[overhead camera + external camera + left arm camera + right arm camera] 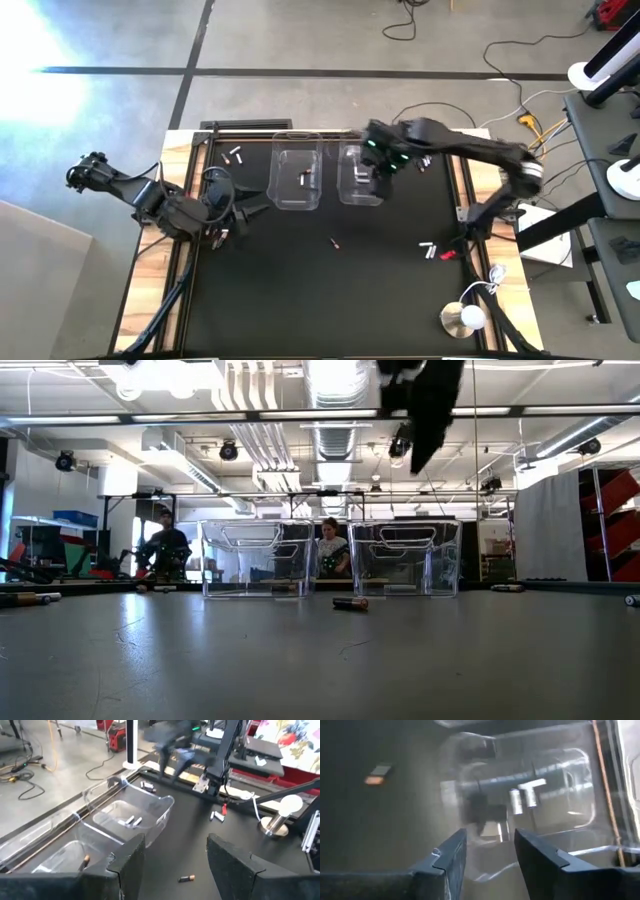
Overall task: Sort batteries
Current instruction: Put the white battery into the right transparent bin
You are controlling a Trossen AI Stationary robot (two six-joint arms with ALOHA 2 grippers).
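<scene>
Two clear bins stand side by side at the far middle of the black mat: the left bin (297, 175) and the right bin (362, 178). My right gripper (490, 837) hangs open above the right bin, nothing between its fingers; silvery batteries (525, 795) lie on that bin's floor. My left gripper (175, 842) is open and holds nothing, raised at the mat's left (240, 205), pointing toward the bins. A dark battery (86, 861) lies in the left bin. Loose batteries lie on the mat: one in the middle (335, 242), some at right (432, 250), some at far left (236, 155).
A white round lamp (463, 318) stands at the near right corner. More batteries lie by the right bin's far right (425, 160) and near the left arm (218, 235). Two people (330, 550) sit beyond the far edge. Open mat stretches before the bins.
</scene>
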